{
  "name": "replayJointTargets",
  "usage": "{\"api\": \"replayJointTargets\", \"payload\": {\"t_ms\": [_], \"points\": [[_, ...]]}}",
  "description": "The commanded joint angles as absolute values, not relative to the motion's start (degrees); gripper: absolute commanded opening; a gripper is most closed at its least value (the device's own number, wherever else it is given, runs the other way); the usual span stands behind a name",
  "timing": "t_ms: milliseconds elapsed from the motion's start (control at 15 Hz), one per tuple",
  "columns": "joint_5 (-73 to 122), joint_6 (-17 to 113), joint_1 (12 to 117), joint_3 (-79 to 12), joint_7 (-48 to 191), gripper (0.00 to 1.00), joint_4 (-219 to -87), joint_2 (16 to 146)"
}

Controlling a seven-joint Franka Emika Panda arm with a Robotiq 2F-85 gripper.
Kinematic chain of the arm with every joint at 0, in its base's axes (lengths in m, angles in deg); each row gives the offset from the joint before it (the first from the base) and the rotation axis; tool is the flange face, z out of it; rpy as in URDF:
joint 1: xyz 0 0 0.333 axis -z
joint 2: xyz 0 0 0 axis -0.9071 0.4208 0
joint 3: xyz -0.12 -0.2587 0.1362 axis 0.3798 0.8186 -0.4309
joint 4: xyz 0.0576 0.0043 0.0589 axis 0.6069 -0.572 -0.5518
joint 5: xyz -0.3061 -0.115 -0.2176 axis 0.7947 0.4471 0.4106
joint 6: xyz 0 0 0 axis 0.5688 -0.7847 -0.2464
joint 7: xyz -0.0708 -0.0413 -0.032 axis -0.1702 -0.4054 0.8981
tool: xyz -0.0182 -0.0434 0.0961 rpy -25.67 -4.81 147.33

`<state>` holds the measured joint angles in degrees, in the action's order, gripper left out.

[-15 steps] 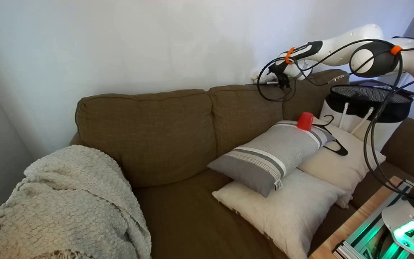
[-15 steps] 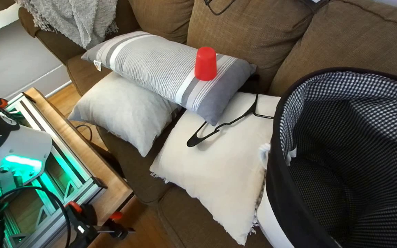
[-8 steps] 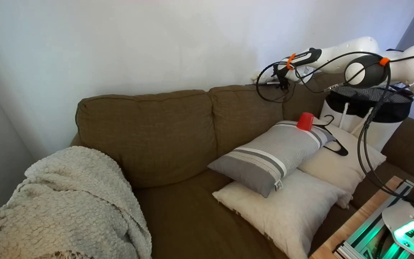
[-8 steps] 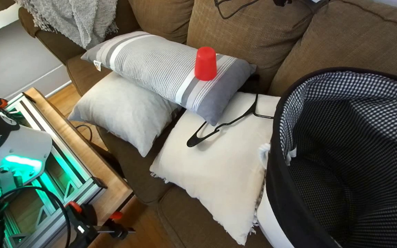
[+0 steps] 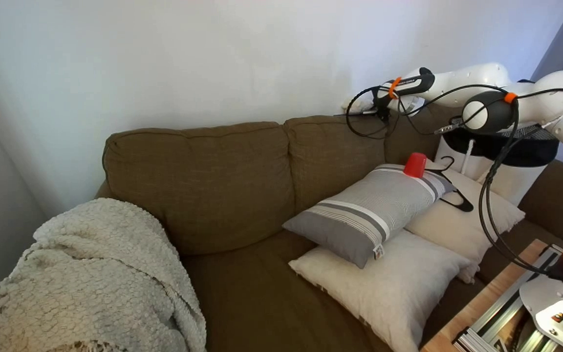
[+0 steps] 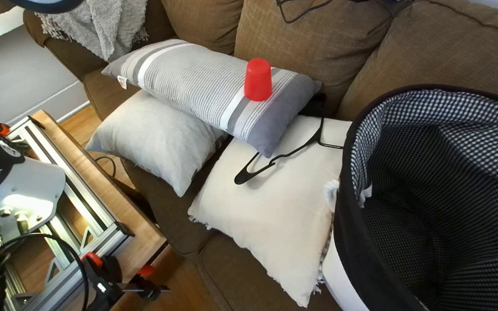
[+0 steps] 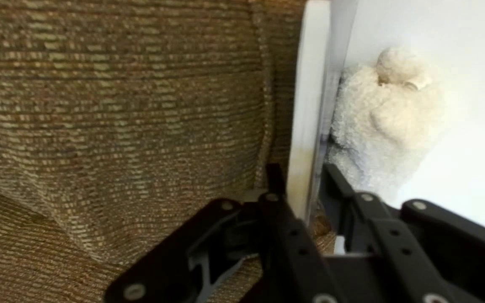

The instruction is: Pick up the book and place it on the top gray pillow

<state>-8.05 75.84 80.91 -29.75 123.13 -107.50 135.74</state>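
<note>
The book (image 7: 308, 84) lies along the top of the sofa back, its whitish page edge toward the wrist camera and a greyish cover on the wall side. My gripper (image 7: 302, 168) has one finger on each side of it, close against the near end; whether both touch is unclear. In an exterior view the gripper (image 5: 380, 114) is small and dark above the sofa back, partly hidden by cables. The top gray pillow (image 5: 364, 205) rests on paler pillows, and its striped surface also shows in an exterior view (image 6: 193, 77).
An upturned red cup (image 6: 257, 80) stands on one end of the gray pillow. A black hanger (image 6: 294, 150) lies on a cream pillow (image 6: 270, 207) beside a large laundry basket (image 6: 348, 242). A fluffy white toy (image 7: 390, 118) sits behind the book, against the wall.
The arm's elbow and upper links have come down, and the wrist has sunk slightly toward the sofa back. The light on the robot base has turned from green to white. Pillows and cup stayed put.
</note>
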Motion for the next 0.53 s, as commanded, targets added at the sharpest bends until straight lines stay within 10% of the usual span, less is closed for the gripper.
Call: {"api": "replayJointTargets", "payload": {"t_ms": [0,467], "points": [[-5.05,72.91,82.53,-31.0,126.97,0.01,-102.81,138.58],[-6.08,72.59,82.69,-39.76,104.86,0.03,-108.0,131.98]]}}
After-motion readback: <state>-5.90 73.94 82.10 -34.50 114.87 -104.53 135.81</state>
